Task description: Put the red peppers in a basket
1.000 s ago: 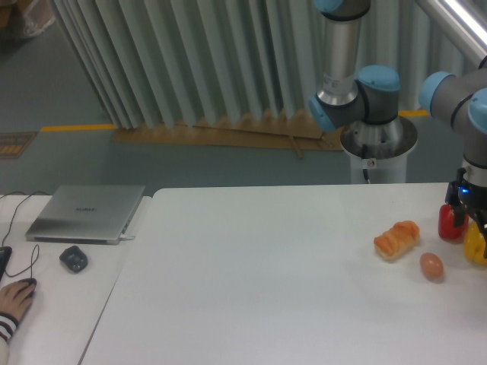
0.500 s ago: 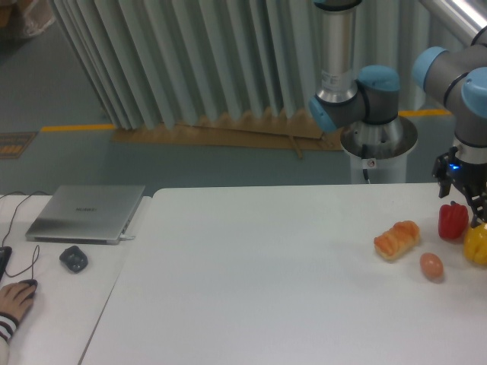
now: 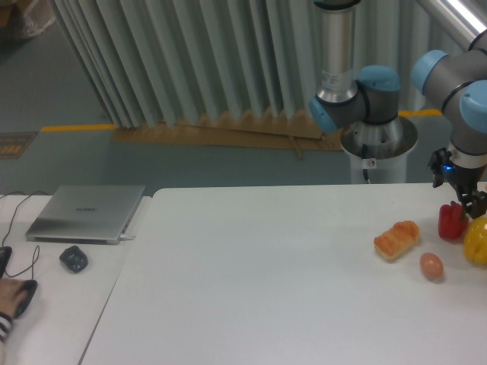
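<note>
The red pepper point(image 3: 450, 223) stands upright on the white table point(image 3: 266, 281) near its right edge, free of any grasp. My gripper point(image 3: 463, 198) hangs just above and slightly behind it, its dark fingers spread and empty, so it looks open. The fingertips are small and partly cut off by the frame's right edge. No basket is in view.
A yellow pepper point(image 3: 476, 242) sits right beside the red one, at the frame edge. A bread roll point(image 3: 396, 239) and a brownish egg point(image 3: 431, 265) lie to the left. A laptop point(image 3: 87, 213), a mouse point(image 3: 74, 258) and a person's hand point(image 3: 11, 300) are on the left desk.
The gripper has drawn back from beside the red pepper at about the same height; the pepper stayed on the table. The person's hand at the left has shifted down.
</note>
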Robot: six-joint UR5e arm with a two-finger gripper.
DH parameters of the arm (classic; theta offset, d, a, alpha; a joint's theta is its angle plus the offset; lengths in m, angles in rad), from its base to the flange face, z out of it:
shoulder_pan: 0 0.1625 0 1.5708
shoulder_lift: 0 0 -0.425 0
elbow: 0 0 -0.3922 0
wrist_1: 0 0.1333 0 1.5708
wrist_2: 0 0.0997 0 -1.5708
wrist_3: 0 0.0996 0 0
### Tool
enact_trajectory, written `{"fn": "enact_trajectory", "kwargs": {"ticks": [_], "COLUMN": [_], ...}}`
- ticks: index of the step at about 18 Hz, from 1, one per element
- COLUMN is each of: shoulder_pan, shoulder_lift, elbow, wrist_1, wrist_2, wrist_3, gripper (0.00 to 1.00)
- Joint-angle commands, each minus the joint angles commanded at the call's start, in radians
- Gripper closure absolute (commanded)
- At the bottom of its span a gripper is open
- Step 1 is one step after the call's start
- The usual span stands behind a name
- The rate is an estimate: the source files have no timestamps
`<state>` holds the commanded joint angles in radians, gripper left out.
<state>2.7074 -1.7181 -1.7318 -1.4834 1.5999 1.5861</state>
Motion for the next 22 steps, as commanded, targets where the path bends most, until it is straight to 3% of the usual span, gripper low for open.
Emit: {"fn": "enact_trajectory", "kwargs": {"ticks": [5, 12, 14, 16, 22], "shoulder_pan": [0.011, -0.055, -0.057, -0.064, -0.038], "shoulder_lift": [0.0, 0.009, 0.012, 0.008, -0.002], "elbow": [0.008, 0.02, 0.011, 0.005, -0.005], "wrist_1": [0.005, 0.035, 0.058, 0.058, 0.051], "wrist_2": [-0.002, -0.031, 0.042, 0.104, 0.101], "wrist_3": [-0.002, -0.069, -0.075, -0.042, 0.048], "gripper": [0.0, 0.0, 0.0, 0.0, 0.0]}}
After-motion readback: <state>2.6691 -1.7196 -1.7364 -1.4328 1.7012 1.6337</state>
